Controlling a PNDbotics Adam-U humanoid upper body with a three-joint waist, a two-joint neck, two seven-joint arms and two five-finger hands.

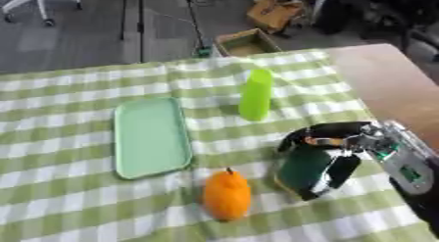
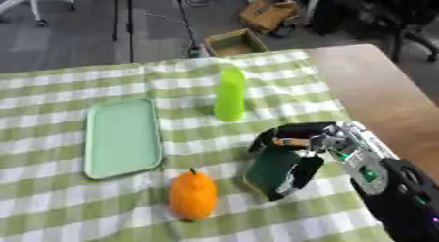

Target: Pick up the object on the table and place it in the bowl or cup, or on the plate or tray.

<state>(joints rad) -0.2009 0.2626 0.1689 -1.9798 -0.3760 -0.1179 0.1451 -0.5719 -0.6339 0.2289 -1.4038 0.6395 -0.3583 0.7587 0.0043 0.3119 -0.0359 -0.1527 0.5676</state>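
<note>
An orange fruit point(image 1: 227, 195) with a small dark stem lies on the checked cloth near the front. A pale green tray point(image 1: 151, 136) rests flat to its upper left, with nothing on it. A tall lime-green cup point(image 1: 256, 94) stands upright behind. My right hand point(image 1: 322, 160) comes in from the right and hovers just right of the fruit, apart from it. Its fingers are relaxed and spread, with a green sponge between them, not yet gripped. The left hand shows in neither view.
A green-and-white checked cloth point(image 1: 77, 197) covers the table; bare wood point(image 1: 390, 84) shows at the right. Beyond the far edge are cardboard boxes point(image 1: 247, 41) and an office chair point(image 1: 38, 2) on the floor.
</note>
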